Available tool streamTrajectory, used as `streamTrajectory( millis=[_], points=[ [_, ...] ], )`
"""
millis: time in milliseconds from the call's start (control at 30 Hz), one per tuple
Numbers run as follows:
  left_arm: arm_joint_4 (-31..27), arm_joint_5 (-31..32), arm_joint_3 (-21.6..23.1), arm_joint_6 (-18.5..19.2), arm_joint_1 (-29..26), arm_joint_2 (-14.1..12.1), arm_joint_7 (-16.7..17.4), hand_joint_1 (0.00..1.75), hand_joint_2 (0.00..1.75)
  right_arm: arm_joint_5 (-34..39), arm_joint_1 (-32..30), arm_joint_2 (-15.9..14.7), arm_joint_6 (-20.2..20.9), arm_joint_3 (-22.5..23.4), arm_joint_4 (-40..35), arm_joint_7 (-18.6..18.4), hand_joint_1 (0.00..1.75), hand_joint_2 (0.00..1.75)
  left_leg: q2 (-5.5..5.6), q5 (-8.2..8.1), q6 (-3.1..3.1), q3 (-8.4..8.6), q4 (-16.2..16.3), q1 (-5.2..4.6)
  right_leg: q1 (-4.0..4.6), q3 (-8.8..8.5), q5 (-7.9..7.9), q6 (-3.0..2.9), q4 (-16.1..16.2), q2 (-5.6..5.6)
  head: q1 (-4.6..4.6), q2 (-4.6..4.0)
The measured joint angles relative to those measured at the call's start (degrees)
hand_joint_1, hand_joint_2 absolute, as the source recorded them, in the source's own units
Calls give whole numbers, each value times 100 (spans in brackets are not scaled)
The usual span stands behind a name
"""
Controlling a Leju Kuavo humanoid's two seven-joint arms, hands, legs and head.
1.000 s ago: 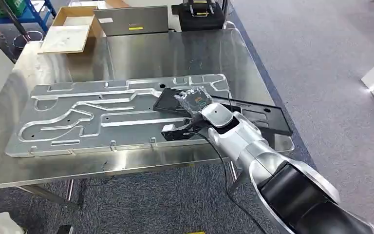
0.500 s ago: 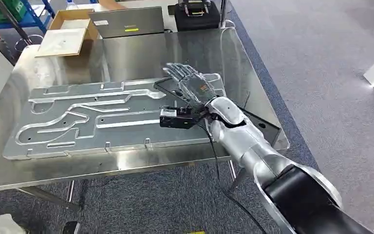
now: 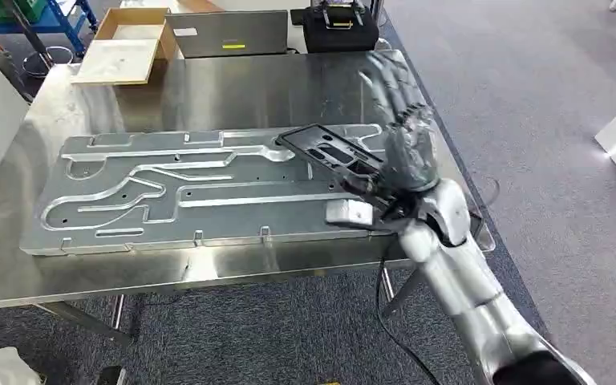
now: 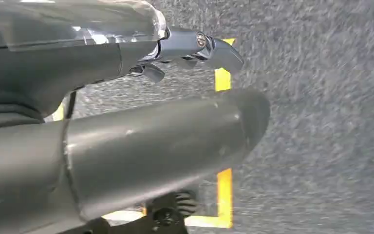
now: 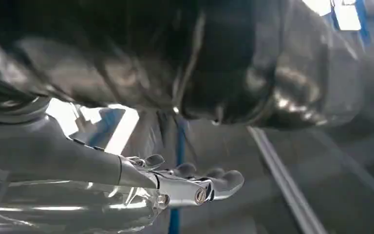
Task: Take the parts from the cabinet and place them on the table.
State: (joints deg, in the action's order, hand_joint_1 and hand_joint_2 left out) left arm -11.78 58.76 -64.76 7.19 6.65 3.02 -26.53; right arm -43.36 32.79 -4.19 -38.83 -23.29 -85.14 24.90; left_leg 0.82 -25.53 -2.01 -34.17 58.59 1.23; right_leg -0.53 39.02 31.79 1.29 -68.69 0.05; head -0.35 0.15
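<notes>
Steel table (image 3: 233, 88): right hand (image 3: 405, 128) spread, holding nothing, above black part (image 3: 329, 152) near right edge.

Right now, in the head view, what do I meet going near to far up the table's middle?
Steel table's near edge → large machined aluminium plate with curved channels → bare reflective tabletop → grey open laptop at the far edge, flanked by an open cardboard box and a black case.

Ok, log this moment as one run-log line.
right hand: open, raised over table | black part: lying on silver plate | left hand: hanging over floor
</notes>
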Motion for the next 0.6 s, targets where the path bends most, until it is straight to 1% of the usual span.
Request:
streamTrajectory(
  millis=[33, 67, 100, 133, 167, 200, 233, 267, 300, 367, 400, 433, 467, 533, 567, 600],
  points=[
    [0, -70, -35, 9, -63, -2, -100, 0, 0, -22, -511, -125, -82, 205, -529, 166, 0, 0, 4, -12, -19, 1, 0, -11, -2, 240, 211, 14, -495, 1, -2, 0],
    [0, -120, -59, 9, -127, -2, -168, 0, 0, -42, -962, -206, -114, 387, -1065, 398, 0, 0, 11, -21, -32, 3, 2, -21, -2, 396, 285, 13, -788, 0, -2, 0],
    [0, -153, -81, 9, -187, -4, -217, 0, 0, -24, -1404, -246, -119, 577, -1487, 668, 0, 0, 14, -31, -35, 9, 2, -31, -1, 423, 226, 1, -811, -1, -2, 0],
    [0, -197, -107, 9, -244, -4, -265, 0, 0, 26, -1899, -243, -125, 819, -1935, 1025, 0, 0, 21, -44, -38, 19, 2, -43, 3, 308, 43, -22, -560, -1, -2, 0],
    [0, -230, -138, 9, -282, -2, -287, 0, 0, 37, -2337, -230, -136, 1088, -2329, 1290, 0, 0, 41, -57, -36, 34, 2, -57, 16, 80, -194, -64, -120, 0, 0, 0],
    [0, -245, -173, 7, -319, -2, -307, 0, 0, 74, -2705, -215, -136, 1377, -2732, 1321, 0, 0, 44, -73, -29, 56, 2, -72, 37, -241, -449, -126, 497, -3, -2, 0],
    [2, -248, -188, 7, -338, 13, -324, 0, 0, 109, -2973, -189, -136, 1560, -3035, 1326, 0, 0, 34, -86, -23, 71, 2, -76, 74, -455, -522, -197, 946, -12, -2, 0],
    [2, -252, -201, 7, -343, 24, -328, 0, 0, 122, -3191, -189, -136, 1709, -3288, 1328, 0, 0, 33, -109, 14, 73, 3, -117, 97, -468, -531, -217, 948, -29, -4, 0],
    [2, -260, -222, 4, -346, 20, -333, 0, 0, 125, -3356, -187, -136, 1845, -3543, 1330, 0, 0, 25, -121, 40, 80, 2, -96, 101, -474, -542, -213, 966, -23, 0, 0],
    [2, -267, -234, -9, -346, 20, -331, 0, 0, 129, -3590, -171, -134, 2030, -3799, 1332, 0, 0, -1, -98, 95, 119, -17, -82, 116, -478, -565, -232, 955, 4, -4, 0],
    [2, -296, -243, -35, -334, 17, -313, 0, 0, 120, -3765, -121, -134, 2139, -3939, 1332, 0, 0, 12, -83, 131, 143, -25, -125, 64, -501, -608, -268, 1032, -9, -4, 0],
    [2, -326, -267, -65, -326, 19, -274, 0, 0, 133, -3991, 3, -134, 2301, -4084, 1332, 0, 0, 5, -211, 143, 121, 52, -108, 32, -548, -650, -270, 1097, -53, -2, 0],
    [4, -361, -289, -98, -329, 35, -254, 0, 0, 190, -4249, 111, -134, 2478, -4192, 1332, 0, 0, -24, -455, 171, 46, 277, -110, 21, -555, -670, -303, 1128, -68, -4, 0],
    [4, -416, -352, -160, -352, 31, -224, 0, 0, 356, -4745, 357, -134, 2852, -4307, 1332, 0, 0, -42, -989, 233, -256, 1136, -75, 24, -498, -680, -315, 1111, -102, -4, 0],
    [4, -431, -379, -164, -367, 31, -223, 0, 0, 442, -4942, 474, -134, 3036, -4321, 1332, 0, 0, -43, -1155, 254, -375, 1497, -68, 25, -463, -691, -317, 1093, -106, -7, 0],
    [4, -425, -400, -164, -381, 31, -226, 0, 0, 569, -5118, 575, -134, 3217, -4320, 1332, 0, 0, -44, -1186, 269, -393, 1648, -61, 21, -422, -704, -311, 1067, -106, -4, 0]
  ],
)
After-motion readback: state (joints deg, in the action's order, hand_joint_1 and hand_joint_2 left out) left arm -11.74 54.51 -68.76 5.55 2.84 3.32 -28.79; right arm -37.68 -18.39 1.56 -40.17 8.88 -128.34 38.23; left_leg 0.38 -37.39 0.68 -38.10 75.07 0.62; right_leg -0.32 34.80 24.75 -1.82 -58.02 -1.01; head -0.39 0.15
